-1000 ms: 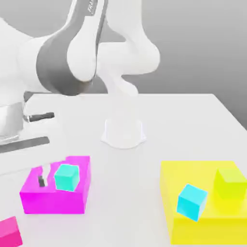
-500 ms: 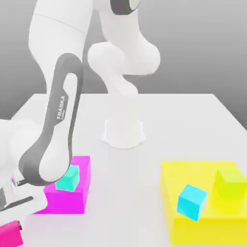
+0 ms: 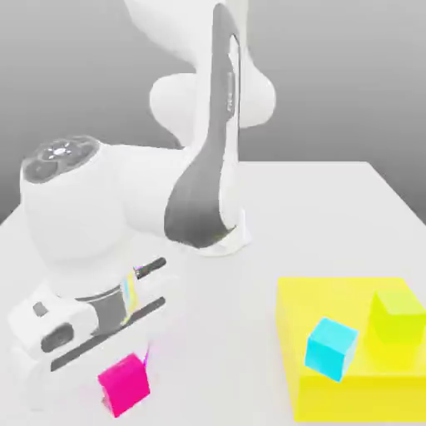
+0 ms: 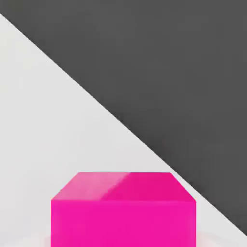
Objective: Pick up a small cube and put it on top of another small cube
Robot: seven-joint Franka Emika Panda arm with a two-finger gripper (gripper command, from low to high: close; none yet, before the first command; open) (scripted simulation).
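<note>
The small cube (image 3: 125, 385), plain hot pink, hangs tilted just under my hand at the exterior view's lower left, slightly above the white table (image 3: 333, 216). My gripper (image 3: 119, 369) is shut on it, and most of the hand shows below the bulky white arm (image 3: 125, 208). The hand view has the same pink cube (image 4: 123, 210) close up, with white table and dark background behind it. Another small cube, cyan (image 3: 331, 348), rests on the yellow block at the exterior view's right.
A large flat yellow block (image 3: 349, 383) lies at the lower right and carries the cyan cube and a yellow-green cube (image 3: 398, 316). The arm's white base (image 3: 237, 237) stands mid-table. The arm blocks the table's left part from view.
The gripper came down on the pink cube in the lower left corner, shut on it and carried it rightward. The arm now covers the flat magenta block and its teal cube.
</note>
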